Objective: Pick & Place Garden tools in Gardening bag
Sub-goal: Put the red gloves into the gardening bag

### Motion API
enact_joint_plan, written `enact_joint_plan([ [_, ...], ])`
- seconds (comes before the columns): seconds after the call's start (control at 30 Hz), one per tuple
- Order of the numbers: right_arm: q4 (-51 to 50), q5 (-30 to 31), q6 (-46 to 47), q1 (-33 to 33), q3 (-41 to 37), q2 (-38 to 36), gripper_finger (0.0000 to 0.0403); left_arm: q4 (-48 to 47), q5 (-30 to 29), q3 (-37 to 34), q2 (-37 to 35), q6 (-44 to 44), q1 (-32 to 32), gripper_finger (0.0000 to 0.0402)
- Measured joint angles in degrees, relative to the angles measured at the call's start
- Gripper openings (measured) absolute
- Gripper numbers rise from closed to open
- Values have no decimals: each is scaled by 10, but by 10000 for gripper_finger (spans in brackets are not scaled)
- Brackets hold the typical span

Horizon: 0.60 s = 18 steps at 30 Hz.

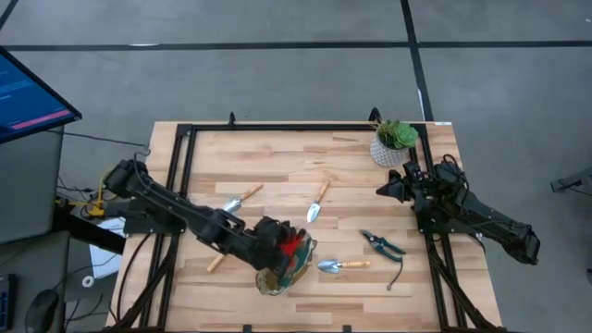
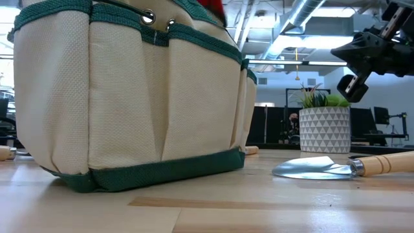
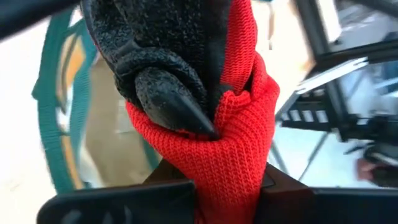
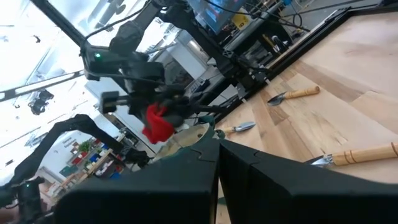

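Note:
My left gripper (image 1: 280, 243) is shut on a red knit glove with a black coated palm (image 3: 186, 93), over the open top of the beige gardening bag with green trim (image 1: 277, 277). The bag also shows in the low view (image 2: 129, 97). Three trowels lie on the table (image 1: 242, 199), (image 1: 317, 201), (image 1: 342, 265), and a fourth wooden handle (image 1: 215, 264) shows beside my left arm. Green-black pruning shears (image 1: 381, 243) lie to the right of the bag. My right gripper (image 1: 388, 188) hovers shut and empty near the plant pot. My left gripper pinches the glove's red knit part (image 3: 230, 180) between its two fingers, coming from the table's left and slanting down. The glove bunches and reaches out past the fingertips, off the table, over the bag's opening (image 4: 158, 121). I cannot tell whether it touches the bag.
A green plant in a white patterned pot (image 1: 393, 143) stands at the far right corner, close to my right gripper. A black frame rail (image 1: 305, 128) runs round the table top. Bare wood lies at the far middle of the table (image 1: 277, 157).

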Motion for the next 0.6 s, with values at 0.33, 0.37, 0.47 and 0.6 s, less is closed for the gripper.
enact_joint_plan([
  [0.33, 0, -3, -4, 0, 0, 0, 0, -31, 19, 0, 38, 1, 0, 25],
  [0.37, 0, -4, -4, 0, 0, 0, 0, -33, 23, 0, 42, 1, 0, 25],
  [0.47, 0, -4, -4, 0, 0, 0, 0, -37, 38, 0, 53, 2, 0, 28],
  [0.6, 0, -4, -4, 0, 0, 0, 0, -37, 50, 0, 60, 2, 0, 37],
])
